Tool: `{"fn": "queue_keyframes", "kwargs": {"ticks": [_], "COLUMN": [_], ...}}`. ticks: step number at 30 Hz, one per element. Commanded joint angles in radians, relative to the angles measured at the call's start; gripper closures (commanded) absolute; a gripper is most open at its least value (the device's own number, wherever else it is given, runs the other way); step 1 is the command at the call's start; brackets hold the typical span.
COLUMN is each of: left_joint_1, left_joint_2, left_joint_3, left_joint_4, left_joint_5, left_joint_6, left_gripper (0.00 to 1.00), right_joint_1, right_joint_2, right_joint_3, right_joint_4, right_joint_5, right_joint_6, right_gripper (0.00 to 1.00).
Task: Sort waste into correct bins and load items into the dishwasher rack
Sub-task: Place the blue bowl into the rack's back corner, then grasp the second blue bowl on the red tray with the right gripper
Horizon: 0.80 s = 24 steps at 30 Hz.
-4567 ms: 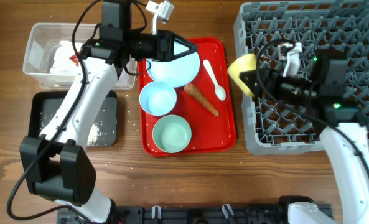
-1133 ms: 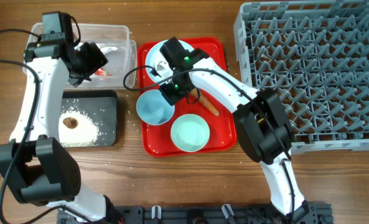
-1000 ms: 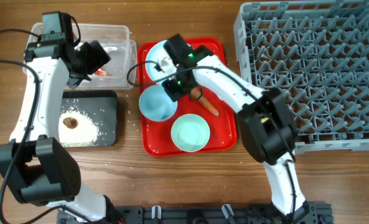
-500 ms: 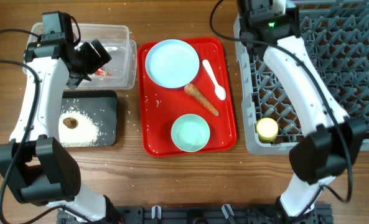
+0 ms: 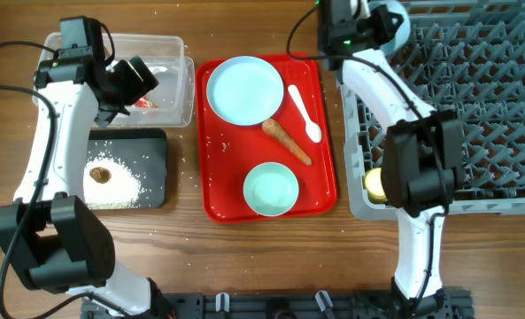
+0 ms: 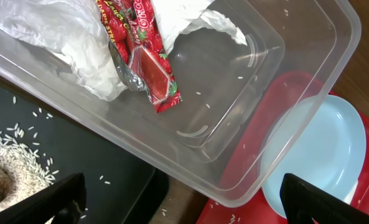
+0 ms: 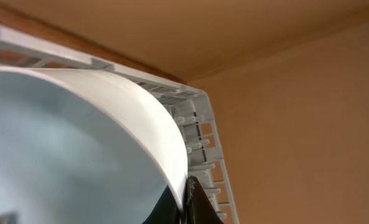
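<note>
Bowl (image 7: 66,143) clamped in outstretched right gripper (image 5: 371,29) above rack (image 5: 474,97); left gripper (image 5: 131,81) gapes over tub (image 5: 175,53).

Wooden worktop (image 5: 262,257) has four things on it: clear plastic tub (image 5: 178,97), black tray (image 5: 151,151) just beside it, red serving tray (image 5: 227,177), grey dishwasher rack (image 5: 492,115).

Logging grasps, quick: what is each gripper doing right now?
Left gripper: open, empty, over the clear plastic rectangular tub.
Right gripper: shut on the pale blue round bowl.
</note>
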Motion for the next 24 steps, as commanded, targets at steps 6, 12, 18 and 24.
{"fn": "queue_keyframes", "kwargs": {"ticks": [6,12,18,24], "left_joint_1": [0.005,0.005,0.005,0.005], "left_joint_2": [-0.007,-0.007,-0.007,-0.007], "left_joint_3": [0.005,0.005,0.005,0.005], "left_joint_4": [0.002,0.002,0.002,0.002], "left_joint_5": [-0.006,-0.006,-0.006,-0.006], "left_joint_6": [0.002,0.002,0.002,0.002], "left_gripper": [0.0,0.0,0.0,0.0], "right_joint_1": [0.084,0.13,0.176,0.189], "right_joint_2": [0.013,0.0,-0.204,-0.307], "right_joint_3": [0.011,0.011,0.011,0.006], "right_joint_4": [-0.026,-0.036,-0.516,-0.888], "right_joint_5": [-0.095,-0.115,-0.753,-1.536], "right_joint_6": [-0.004,0.046,0.181,0.287], "right_gripper": [0.41,0.0,0.0,0.04]}}
